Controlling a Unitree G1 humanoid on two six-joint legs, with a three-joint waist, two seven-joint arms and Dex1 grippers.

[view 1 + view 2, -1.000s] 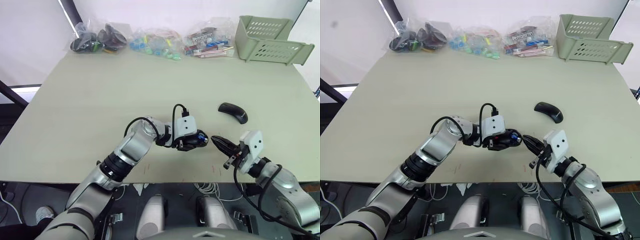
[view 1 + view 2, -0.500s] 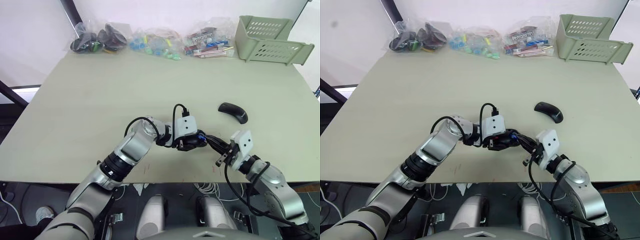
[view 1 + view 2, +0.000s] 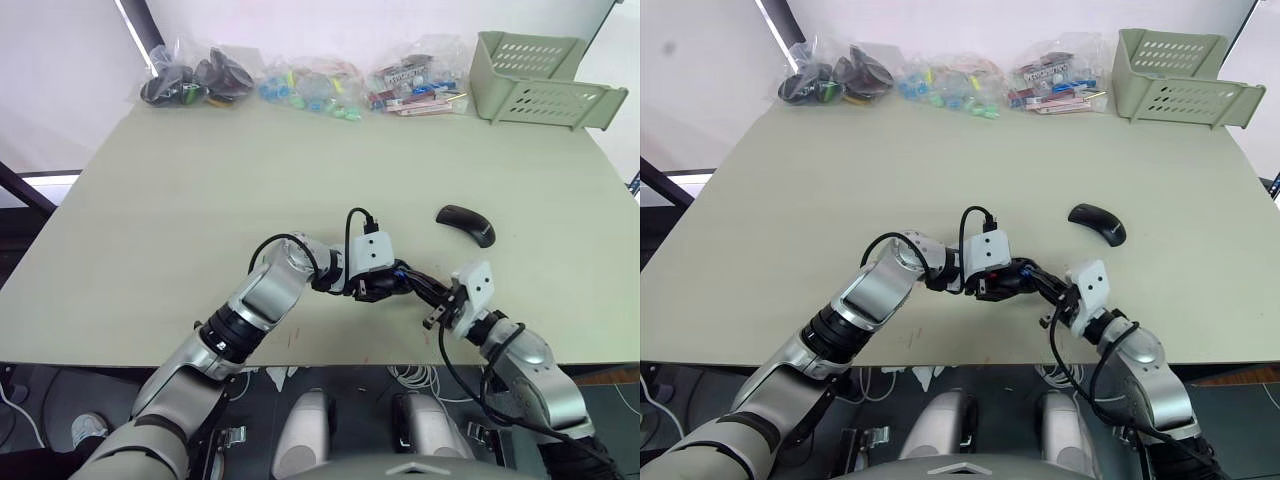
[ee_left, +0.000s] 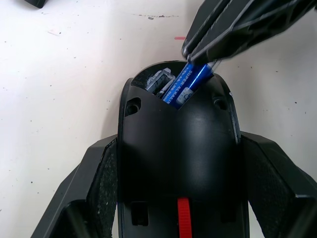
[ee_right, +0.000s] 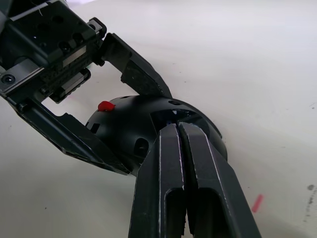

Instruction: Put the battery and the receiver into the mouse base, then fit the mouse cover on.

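Note:
My left gripper (image 3: 384, 287) holds the black mouse base (image 4: 178, 148), gripping it by its two sides just above the table near the front edge. A red patch shows on the base. The blue battery (image 4: 187, 84) lies slanted in the recessed compartment, one end raised. My right gripper (image 3: 413, 279) is shut, fingers pressed together, and its tips (image 4: 198, 52) meet the battery's raised end. The mouse cover (image 3: 466, 225), a glossy black shell, lies on the table behind and to the right. The receiver is in the compartment beside the battery.
Several clear bags of small parts (image 3: 310, 85) line the table's far edge. A green slotted basket (image 3: 540, 80) stands at the far right corner. The table's front edge (image 3: 330, 362) runs just below both grippers.
My right gripper has moved left, from clear of the mouse base to its tips on the battery in the compartment. The left gripper and base have stayed put.

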